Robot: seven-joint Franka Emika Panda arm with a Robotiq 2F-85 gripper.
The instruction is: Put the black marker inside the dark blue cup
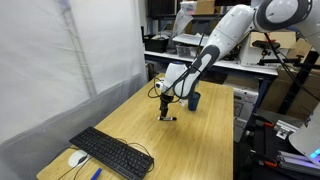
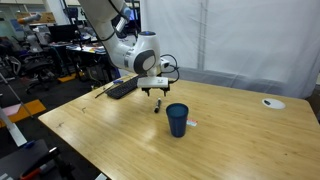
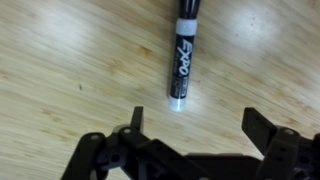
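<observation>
The black marker (image 3: 184,56) lies flat on the wooden table, black with a white label and pale end. It also shows in both exterior views (image 1: 170,118) (image 2: 157,107) as a small dark stick. My gripper (image 3: 195,122) is open and empty, hovering just above the table, with the marker lying beyond the fingertips, toward the left finger. In both exterior views the gripper (image 1: 164,108) (image 2: 152,96) hangs over the marker. The dark blue cup (image 2: 177,120) stands upright on the table a short way from the marker; it also shows in an exterior view (image 1: 194,100).
A black keyboard (image 1: 111,152) lies near one table end. A white round object (image 2: 271,102) sits at the far edge. A small white thing (image 2: 192,124) lies beside the cup. Desks and equipment stand beyond the table.
</observation>
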